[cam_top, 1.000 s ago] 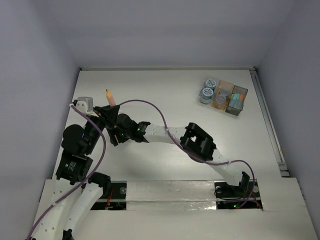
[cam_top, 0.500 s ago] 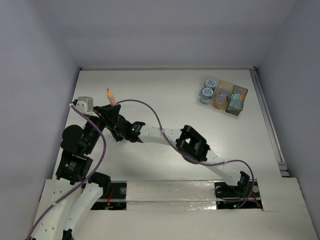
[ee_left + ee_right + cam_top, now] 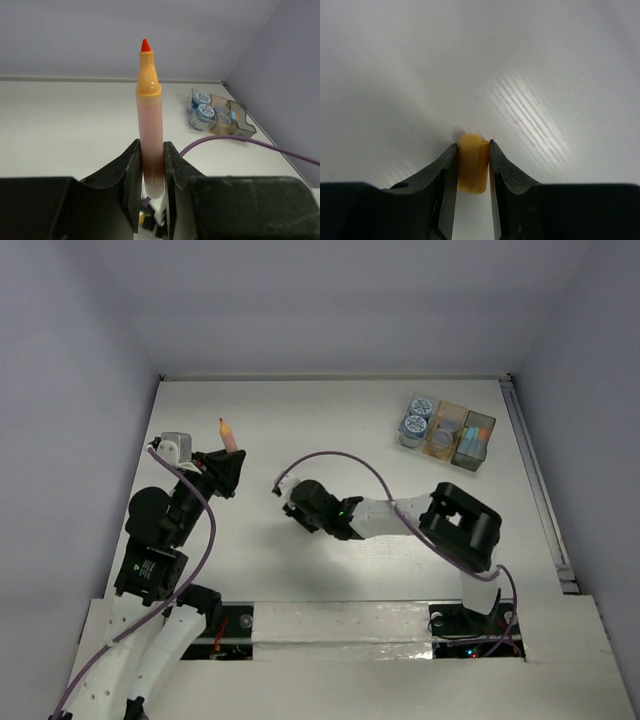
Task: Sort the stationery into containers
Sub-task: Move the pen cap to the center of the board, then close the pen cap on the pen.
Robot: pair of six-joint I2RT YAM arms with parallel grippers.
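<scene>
Withdrawing from the marker (image 3: 150,125), the right jaws clamp its cap (image 3: 472,170).

The marker (image 3: 150,125) has a red tip, an orange collar and a translucent pale pink barrel. The cap (image 3: 473,170) is yellow-orange. The left gripper (image 3: 150,167) and right gripper (image 3: 473,150) are black. The arms (image 3: 385,512) are white with black joints, and the cable (image 3: 335,453) is purple. The table (image 3: 320,410) is white and the walls (image 3: 330,300) are pale lavender-grey. The rolls (image 3: 421,406) carry a blue-and-white pattern. The amber box (image 3: 437,451) is translucent brown. The grey box (image 3: 466,461) is smoky, with light blue and orange pieces (image 3: 471,444) in it.
</scene>
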